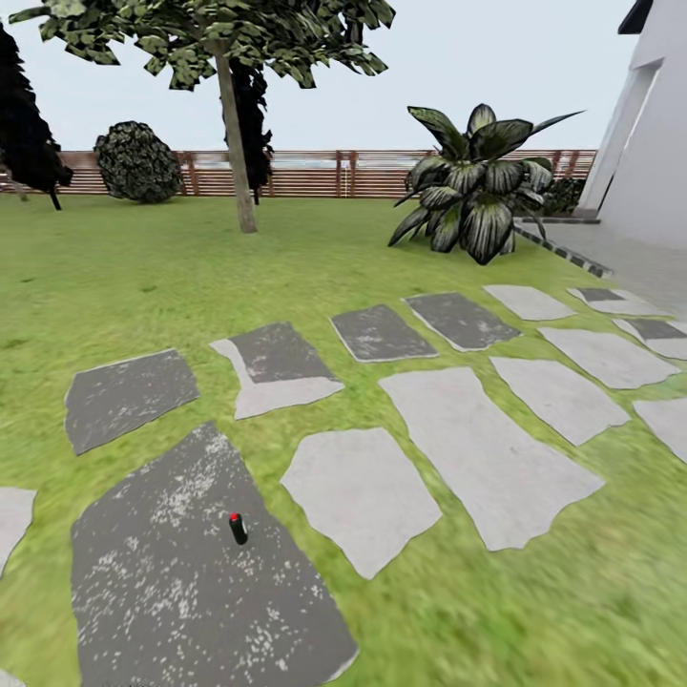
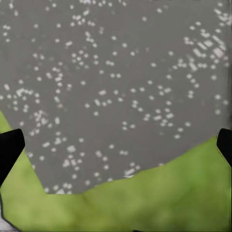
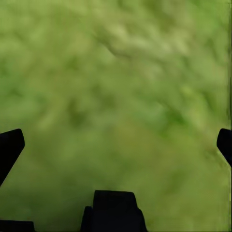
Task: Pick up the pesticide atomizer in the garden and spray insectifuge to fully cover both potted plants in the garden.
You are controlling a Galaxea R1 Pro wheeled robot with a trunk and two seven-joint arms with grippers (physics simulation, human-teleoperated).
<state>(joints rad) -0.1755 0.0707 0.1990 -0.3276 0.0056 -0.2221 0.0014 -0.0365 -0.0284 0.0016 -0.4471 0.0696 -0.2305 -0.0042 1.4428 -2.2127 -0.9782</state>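
Evidently nothing is done yet: the small dark pesticide atomizer (image 1: 238, 528) with its red cap stands ungrasped on a speckled grey paving slab (image 2: 116, 87), outside both spread, empty jaw pairs, leaving pickup and spraying both potted plants.

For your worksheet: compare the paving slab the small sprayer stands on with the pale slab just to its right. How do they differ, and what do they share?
The slab under the pesticide atomizer is dark grey with white speckles; the neighbouring slab is pale and plain. The dark slab looks larger in the head view. The dark slab carries the atomizer; the pale one is bare. Both are flat, irregular stones in the lawn.
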